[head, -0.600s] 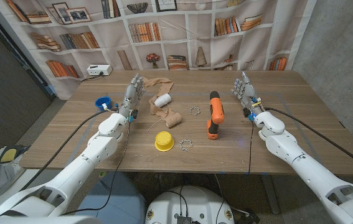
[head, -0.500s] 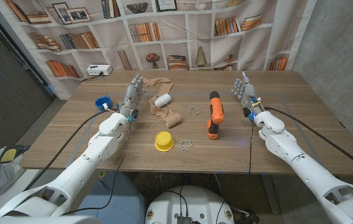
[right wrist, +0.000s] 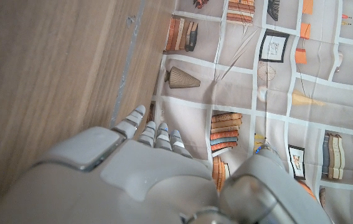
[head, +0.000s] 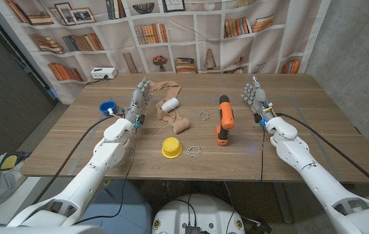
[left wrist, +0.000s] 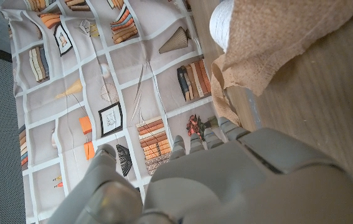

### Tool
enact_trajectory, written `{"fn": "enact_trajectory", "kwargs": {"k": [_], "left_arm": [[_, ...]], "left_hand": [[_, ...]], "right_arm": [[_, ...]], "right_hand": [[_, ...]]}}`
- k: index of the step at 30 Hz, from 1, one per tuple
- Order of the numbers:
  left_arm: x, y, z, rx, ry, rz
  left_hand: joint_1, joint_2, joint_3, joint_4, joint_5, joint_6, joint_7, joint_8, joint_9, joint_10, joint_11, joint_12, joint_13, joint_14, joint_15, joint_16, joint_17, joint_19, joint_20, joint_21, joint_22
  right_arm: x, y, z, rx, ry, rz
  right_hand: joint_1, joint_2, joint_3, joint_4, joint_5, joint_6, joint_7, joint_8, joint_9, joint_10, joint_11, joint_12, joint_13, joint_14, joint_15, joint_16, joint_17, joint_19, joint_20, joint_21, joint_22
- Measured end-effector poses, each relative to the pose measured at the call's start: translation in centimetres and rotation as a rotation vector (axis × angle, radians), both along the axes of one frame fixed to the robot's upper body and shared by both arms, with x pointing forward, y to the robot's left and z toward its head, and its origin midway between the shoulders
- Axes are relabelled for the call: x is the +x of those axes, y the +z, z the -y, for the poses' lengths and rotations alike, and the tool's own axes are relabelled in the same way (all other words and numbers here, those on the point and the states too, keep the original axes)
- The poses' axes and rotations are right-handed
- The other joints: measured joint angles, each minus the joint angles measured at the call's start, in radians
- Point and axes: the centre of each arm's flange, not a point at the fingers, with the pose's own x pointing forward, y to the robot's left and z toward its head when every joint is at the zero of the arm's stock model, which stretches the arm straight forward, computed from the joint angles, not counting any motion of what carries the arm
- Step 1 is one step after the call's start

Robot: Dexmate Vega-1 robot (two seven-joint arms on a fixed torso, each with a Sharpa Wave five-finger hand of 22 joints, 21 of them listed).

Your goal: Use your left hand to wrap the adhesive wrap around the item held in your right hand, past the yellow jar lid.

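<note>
The tan adhesive wrap (head: 167,91) lies crumpled at the table's back middle, with a white roll (head: 169,104) on it and a tan roll (head: 178,123) in front. In the left wrist view the wrap (left wrist: 282,37) and the white roll (left wrist: 221,22) lie just beyond my fingers. A yellow jar lid (head: 171,147) sits nearer the front edge. An orange and black power screwdriver (head: 224,120) lies right of centre. My left hand (head: 138,99) stands open beside the wrap, holding nothing. My right hand (head: 256,96) stands open right of the screwdriver, holding nothing.
Two small metal toothed rings (head: 203,116) (head: 194,151) lie between the lid and the screwdriver. A blue cup (head: 108,106) stands left of my left hand. A white box (head: 103,73) sits at the back left corner. A bookshelf-print curtain (head: 191,32) hangs behind the table.
</note>
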Motion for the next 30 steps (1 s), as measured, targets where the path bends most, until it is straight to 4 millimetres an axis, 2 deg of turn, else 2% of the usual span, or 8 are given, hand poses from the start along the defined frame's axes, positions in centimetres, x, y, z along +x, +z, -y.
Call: {"fn": "enact_trajectory", "kwargs": {"k": [14, 30], "left_arm": [[-0.3, -0.3, -0.6, -0.009, 0.002, 0.006], [-0.6, -1.2, -0.6, -0.037, -0.013, 0.015]], "left_hand": [[0.000, 0.000, 0.000, 0.000, 0.000, 0.004, -0.004, 0.000, 0.000, 0.000, 0.000, 0.000, 0.000, -0.011, -0.004, 0.000, 0.000, 0.000, 0.000, 0.000, 0.000], [0.000, 0.000, 0.000, 0.000, 0.000, 0.004, -0.004, 0.000, 0.000, -0.007, 0.007, 0.000, 0.000, -0.023, -0.005, 0.000, 0.000, -0.004, -0.004, 0.000, 0.000]], "right_arm": [[-0.2, 0.1, -0.4, -0.002, 0.014, 0.009], [-1.2, 0.4, -0.4, -0.020, -0.017, 0.004]], "right_hand": [[0.008, 0.000, 0.000, 0.000, 0.000, 0.000, 0.000, 0.000, 0.000, 0.000, 0.000, 0.000, 0.000, 0.000, 0.000, 0.000, 0.000, 0.000, 0.000, 0.000, 0.000], [0.023, -0.005, 0.000, -0.017, 0.000, 0.000, 0.000, 0.000, 0.000, -0.005, 0.005, 0.000, 0.000, -0.008, 0.002, 0.000, 0.000, -0.004, 0.004, 0.000, 0.000]]}}
